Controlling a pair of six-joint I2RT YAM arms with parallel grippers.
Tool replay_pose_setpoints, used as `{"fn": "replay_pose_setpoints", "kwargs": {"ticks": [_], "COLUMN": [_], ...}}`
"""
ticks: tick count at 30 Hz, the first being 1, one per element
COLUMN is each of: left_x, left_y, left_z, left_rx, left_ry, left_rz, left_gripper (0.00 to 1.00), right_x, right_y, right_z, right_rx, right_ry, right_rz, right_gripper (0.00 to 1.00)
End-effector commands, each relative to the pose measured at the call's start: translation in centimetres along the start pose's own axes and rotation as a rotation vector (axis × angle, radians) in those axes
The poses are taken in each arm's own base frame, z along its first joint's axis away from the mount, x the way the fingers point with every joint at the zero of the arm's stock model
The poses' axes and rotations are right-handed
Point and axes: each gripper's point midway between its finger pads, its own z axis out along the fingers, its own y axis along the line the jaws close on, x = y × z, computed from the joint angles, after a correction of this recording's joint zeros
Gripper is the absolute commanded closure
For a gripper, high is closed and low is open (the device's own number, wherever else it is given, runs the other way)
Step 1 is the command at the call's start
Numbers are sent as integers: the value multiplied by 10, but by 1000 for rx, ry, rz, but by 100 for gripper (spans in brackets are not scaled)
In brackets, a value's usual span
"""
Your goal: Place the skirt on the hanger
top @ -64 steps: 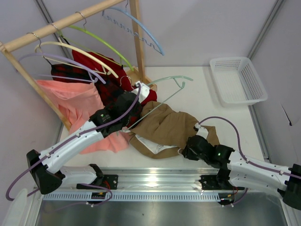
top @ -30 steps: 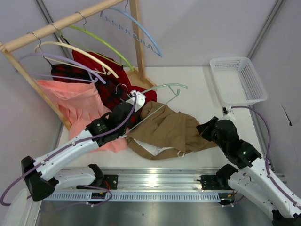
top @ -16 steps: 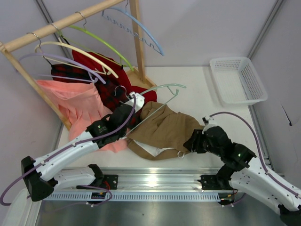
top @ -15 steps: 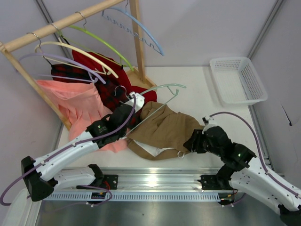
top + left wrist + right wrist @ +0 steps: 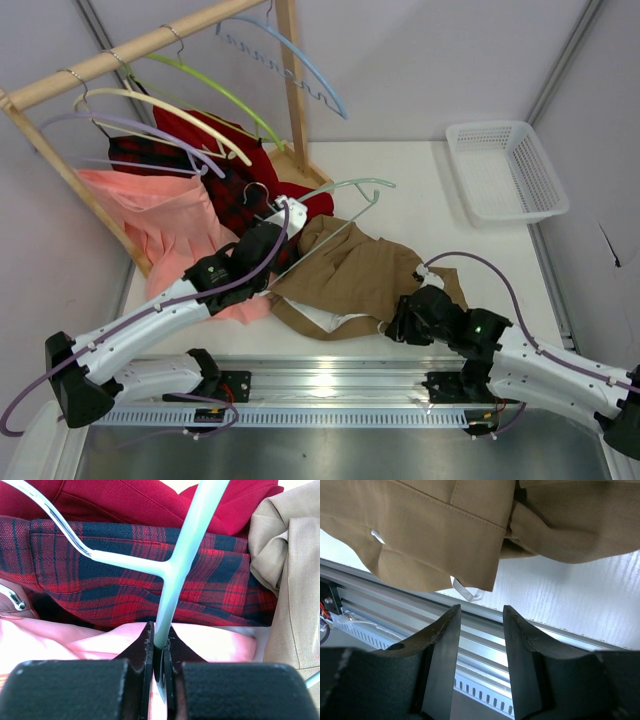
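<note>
— Where do we find the plain tan-brown soft fabric skirt (image 5: 350,272)?
— It is crumpled on the white table (image 5: 420,195), between the 2 arms. In the right wrist view its hem lies close to the front aluminium rail (image 5: 330,378).
— And the thin pale sage-green plastic hanger (image 5: 352,184)?
— It is tilted, with its arch over the table beyond the skirt and 1 thin bar running across the skirt's left side. The left gripper (image 5: 160,647) is clamped tight on a pale green bar of the hanger, near where the silver wire hook (image 5: 50,515) branches off.
— The right gripper (image 5: 481,617)?
— We see its fingers parted with nothing between them, low at the skirt's near right corner. The hem and a small white loop (image 5: 465,592) sit just beyond the tips.
— What crowds the left side?
— A red-and-black plaid skirt (image 5: 125,580), a plain red garment (image 5: 125,500) and a salmon-pink skirt (image 5: 150,215) pile up right behind the hanger, under the wooden rack (image 5: 150,40). On the rack we count 4 more: a light blue hanger (image 5: 310,68), a lime-green hanger (image 5: 220,93), a cream hanger (image 5: 170,105) and a lilac hanger (image 5: 130,120). A white plastic basket (image 5: 505,170) sits well apart at the far right.
— What can we not make out?
— From above, the left arm (image 5: 150,315) covers its own fingers. We cannot tell whether the thin bar lies on the skirt or hangs above it. Part of the hanger's metal hook (image 5: 12,597) is cut off at the edge of the left wrist view.
</note>
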Motion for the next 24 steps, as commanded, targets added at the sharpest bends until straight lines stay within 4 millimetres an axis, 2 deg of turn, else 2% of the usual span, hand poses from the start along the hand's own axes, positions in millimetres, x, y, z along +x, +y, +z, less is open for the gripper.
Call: {"fn": "replay_pose_setpoints", "kwargs": {"ticks": [1,9,13,20,24], "left_x": [-11,-9,-8,-11,-10], "left_y": [10,10,9,12,12], "left_z": [-6,-4,-3,-4,-5], "left_rx": [-36,-42,-40,-48,-49], "left_ry": [-47,-45,-44,-50,-49], "left_rz": [-71,-59,-55,-56,-57], "left_gripper": [100,100,100,100,100], "right_x": [-12,-19,-17,-6,-4], "right_y": [13,12,11,3,5], "right_z": [6,11,16,22,24], "right_rx": [-27,-15,-2,52,44], "right_ry": [-50,-88,-78,-14,-7], "right_rz": [22,26,28,-4,1], "right_gripper": [55,60,67,66,74]}}
